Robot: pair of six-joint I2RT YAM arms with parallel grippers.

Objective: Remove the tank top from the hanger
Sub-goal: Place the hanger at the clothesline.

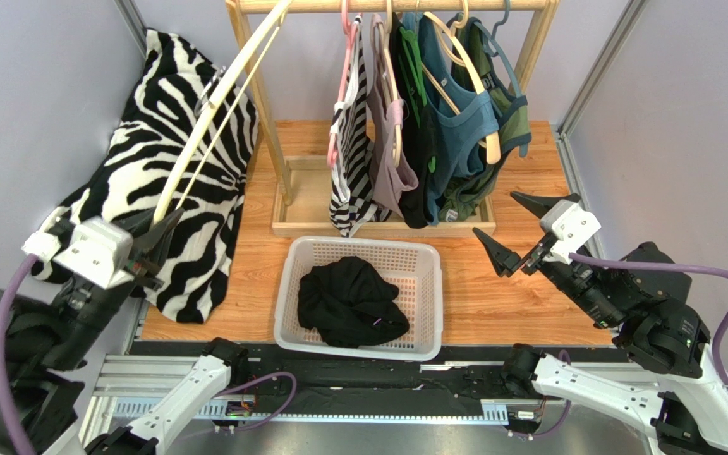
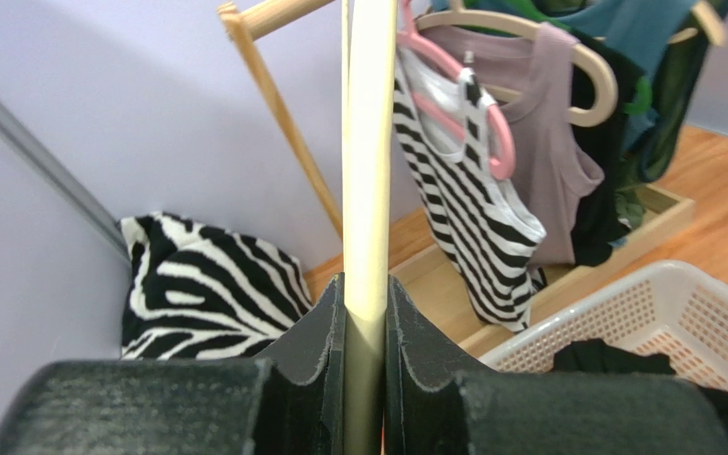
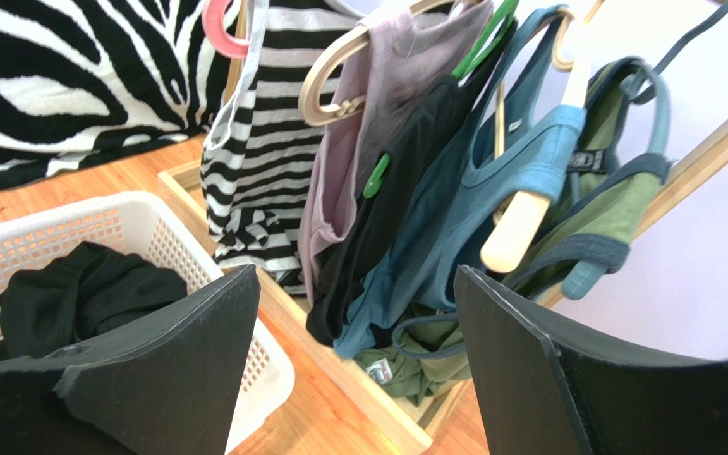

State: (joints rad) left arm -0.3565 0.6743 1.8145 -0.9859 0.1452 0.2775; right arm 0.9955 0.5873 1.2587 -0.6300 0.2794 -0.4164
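Pinching the bare hanger (image 2: 368,142) tight, the left fingers (image 2: 366,322) seem finished; zebra cushion (image 1: 135,180) lies alongside, right fingers (image 1: 503,220) wide, empty. Next, probably, park the hanger.

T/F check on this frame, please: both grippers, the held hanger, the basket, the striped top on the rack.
1. The left gripper is shut on a cream wooden hanger. True.
2. That hanger carries a tank top. False: it is bare.
3. The right gripper is shut on a blue tank top. False: it is open and holds nothing.
4. A black garment lies in the white perforated plastic basket. True.
5. The black-and-white striped tank top hangs on a green hanger. False: it hangs on a pink hanger.
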